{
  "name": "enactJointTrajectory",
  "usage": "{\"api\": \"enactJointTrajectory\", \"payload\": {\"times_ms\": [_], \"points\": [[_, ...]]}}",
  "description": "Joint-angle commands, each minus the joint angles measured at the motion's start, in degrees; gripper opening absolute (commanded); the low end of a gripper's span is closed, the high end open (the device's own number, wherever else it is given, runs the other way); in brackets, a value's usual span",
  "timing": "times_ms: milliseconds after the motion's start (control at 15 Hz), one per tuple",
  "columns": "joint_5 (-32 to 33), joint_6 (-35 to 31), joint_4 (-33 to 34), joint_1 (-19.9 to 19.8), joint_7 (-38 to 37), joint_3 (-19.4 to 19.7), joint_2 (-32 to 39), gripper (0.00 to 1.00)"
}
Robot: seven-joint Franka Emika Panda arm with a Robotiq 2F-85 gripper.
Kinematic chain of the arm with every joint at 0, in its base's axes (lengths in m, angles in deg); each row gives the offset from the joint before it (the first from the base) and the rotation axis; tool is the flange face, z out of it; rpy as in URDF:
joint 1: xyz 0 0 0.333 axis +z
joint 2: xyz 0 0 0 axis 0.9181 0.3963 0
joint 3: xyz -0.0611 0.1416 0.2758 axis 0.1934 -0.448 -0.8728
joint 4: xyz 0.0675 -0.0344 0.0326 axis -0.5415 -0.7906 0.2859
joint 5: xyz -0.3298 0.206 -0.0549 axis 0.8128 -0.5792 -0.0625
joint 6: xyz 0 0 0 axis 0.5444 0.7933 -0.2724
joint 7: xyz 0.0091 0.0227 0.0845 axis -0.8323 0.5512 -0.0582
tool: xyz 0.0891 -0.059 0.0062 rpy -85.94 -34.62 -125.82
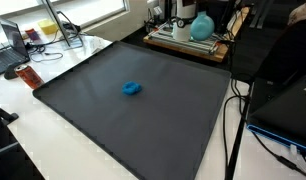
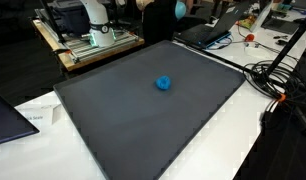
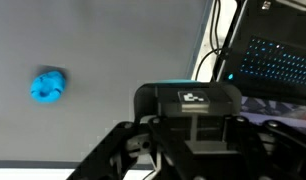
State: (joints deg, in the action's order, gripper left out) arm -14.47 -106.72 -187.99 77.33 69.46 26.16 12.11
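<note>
A small, lumpy blue object point(image 1: 132, 88) point(image 2: 164, 83) lies near the middle of the dark grey mat point(image 1: 143, 125) point(image 2: 123, 120); the wrist view has this blue object point(image 3: 48, 86) at its left. My gripper point(image 3: 193, 152) fills the bottom of the wrist view as a dark body with a lit strip, raised well above the mat and off to the right of the object. Its jaws are lost in the dark housing, and they hold something teal. The white arm point(image 1: 183, 14) point(image 2: 94, 18) stands at the mat's far edge.
The mat lies on a white table point(image 1: 53, 130) point(image 2: 253, 140). A laptop point(image 3: 273, 60) point(image 2: 215, 28) with a lit keyboard sits beyond one mat edge, with black cables point(image 1: 233, 120) point(image 2: 268, 75) beside it. A teal rounded shape point(image 1: 201, 27) is near the arm's wooden base point(image 2: 83, 48).
</note>
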Motion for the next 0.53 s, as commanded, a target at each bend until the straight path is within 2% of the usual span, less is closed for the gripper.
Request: {"api": "enactJointTrajectory", "payload": {"times_ms": [0, 267, 467], "points": [[3.48, -0.07, 1.24, -3.74, -7.57, 0.92, 0.79, 0.22], [5.68, -0.71, 2.23, -7.59, -16.03, 1.87, 2.20, 0.22], [10.67, 1.19, 5.16, -9.59, -22.87, 1.39, 3.83, 0.22]]}}
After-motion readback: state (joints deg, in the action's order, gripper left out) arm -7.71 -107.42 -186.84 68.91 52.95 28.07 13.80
